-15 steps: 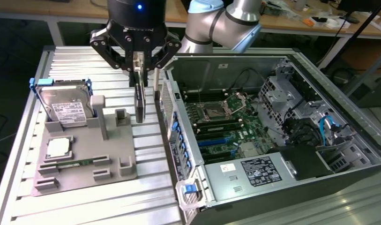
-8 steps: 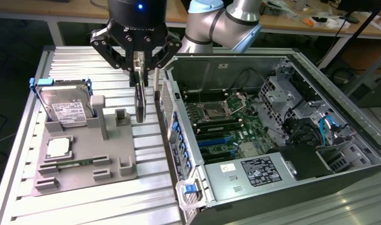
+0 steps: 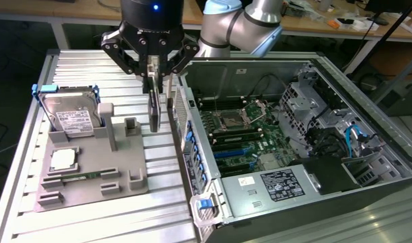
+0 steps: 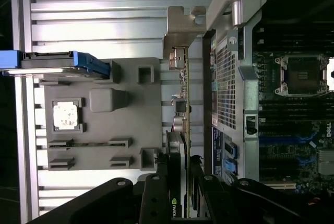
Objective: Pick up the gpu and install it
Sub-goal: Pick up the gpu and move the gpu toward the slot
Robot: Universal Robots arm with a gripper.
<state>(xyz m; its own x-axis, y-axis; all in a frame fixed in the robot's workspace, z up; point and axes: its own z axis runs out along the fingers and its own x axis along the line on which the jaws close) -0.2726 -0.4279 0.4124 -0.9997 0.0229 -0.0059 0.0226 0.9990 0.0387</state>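
My gripper (image 3: 155, 68) is shut on the gpu (image 3: 154, 109), holding the thin card by its upper edge so it hangs upright, edge-on, above the table. The card is in the gap between the grey fixture (image 3: 90, 167) and the side wall of the open computer case (image 3: 182, 116). In the wrist view the gpu (image 4: 182, 104) runs away from the gripper (image 4: 180, 195), with its silver end bracket (image 4: 180, 28) at the far end and the dark cooler between the fingers. The motherboard (image 3: 239, 136) with its blue slots (image 3: 229, 152) lies inside the case.
The grey fixture holds a silver hard drive (image 3: 70, 119) in a blue frame, a processor chip (image 3: 62, 159) and a narrow memory stick (image 3: 77, 177). Cables and a drive cage (image 3: 341, 136) fill the case's far side. The slatted metal table (image 3: 90, 223) has bare room in front.
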